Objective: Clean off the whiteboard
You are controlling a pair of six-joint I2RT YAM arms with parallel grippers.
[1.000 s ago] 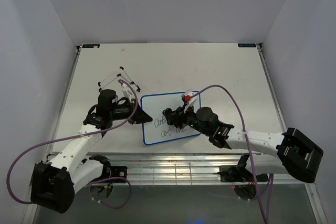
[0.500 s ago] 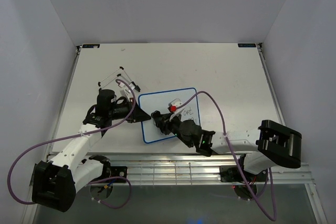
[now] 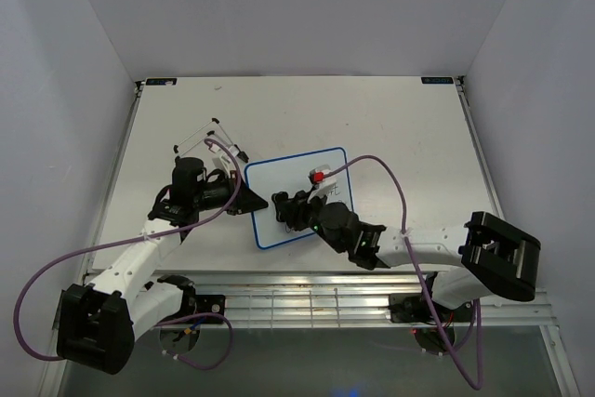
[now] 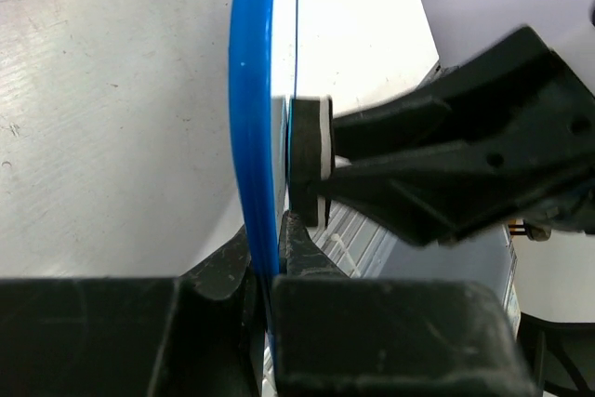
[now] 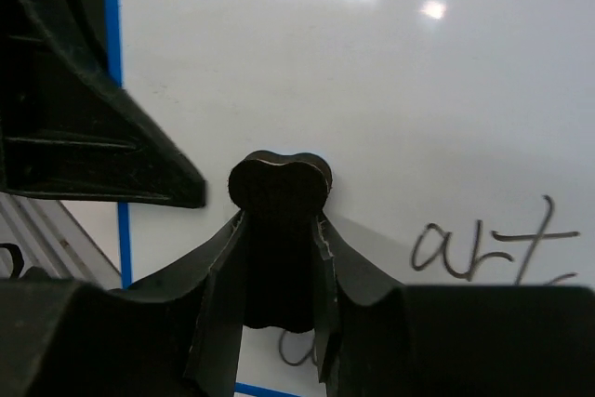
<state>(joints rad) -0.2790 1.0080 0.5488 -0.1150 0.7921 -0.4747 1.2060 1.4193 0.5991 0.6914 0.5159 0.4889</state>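
Note:
The whiteboard (image 3: 290,177), white with a blue rim, lies tilted at the table's middle. Black handwriting (image 5: 493,244) remains on its right part. My left gripper (image 3: 253,200) is shut on the board's left edge; in the left wrist view the jaws (image 4: 274,248) pinch the blue rim (image 4: 253,118) seen edge-on. My right gripper (image 3: 284,212) is shut on a small black eraser (image 5: 279,230) and presses it on the board's left part. The eraser (image 4: 311,151) also shows in the left wrist view, flat against the board.
A thin silvery stand with black ends lies on the table behind my left arm. A red and white piece (image 3: 320,175) sits on my right arm's cable above the board. The metal rail (image 3: 307,299) runs along the near edge.
My right gripper swept the eraser leftward across the board, then back slightly. Some writing on the board's lower left part remains. The board turned a little; the left gripper kept its hold.

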